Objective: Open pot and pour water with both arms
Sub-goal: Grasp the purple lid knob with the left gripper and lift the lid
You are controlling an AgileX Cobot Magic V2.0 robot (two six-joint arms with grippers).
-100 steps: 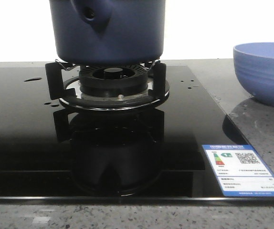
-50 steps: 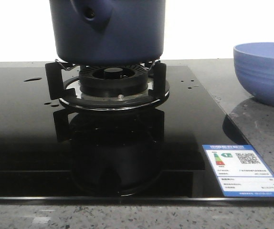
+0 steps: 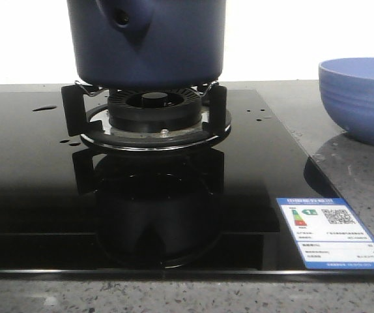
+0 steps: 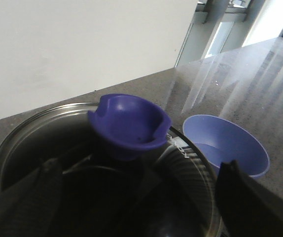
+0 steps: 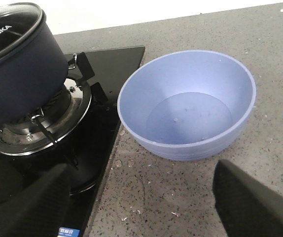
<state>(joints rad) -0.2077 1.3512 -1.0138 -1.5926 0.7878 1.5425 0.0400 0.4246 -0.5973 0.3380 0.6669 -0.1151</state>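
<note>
The dark navy pot [image 3: 149,45] stands on the gas burner [image 3: 153,111], its stubby holed handle [image 3: 125,18] toward the front left. In the left wrist view its glass lid with a steel rim [image 4: 18,129] is on, with a blue cup-shaped knob [image 4: 129,126] at its centre. My left gripper [image 4: 137,168] is open just above the lid, fingers [image 4: 28,202] wide apart on either side, the knob just beyond them. My right gripper [image 5: 142,169] is open and empty over the counter beside the pot [image 5: 18,74]. Water droplets [image 3: 44,108] lie on the hob.
A lighter blue ribbed bowl [image 3: 359,98] stands on the speckled counter right of the black glass hob [image 3: 30,195]; it also shows in the right wrist view [image 5: 188,103] and the left wrist view [image 4: 228,145]. An energy label [image 3: 330,231] is on the hob's front right corner.
</note>
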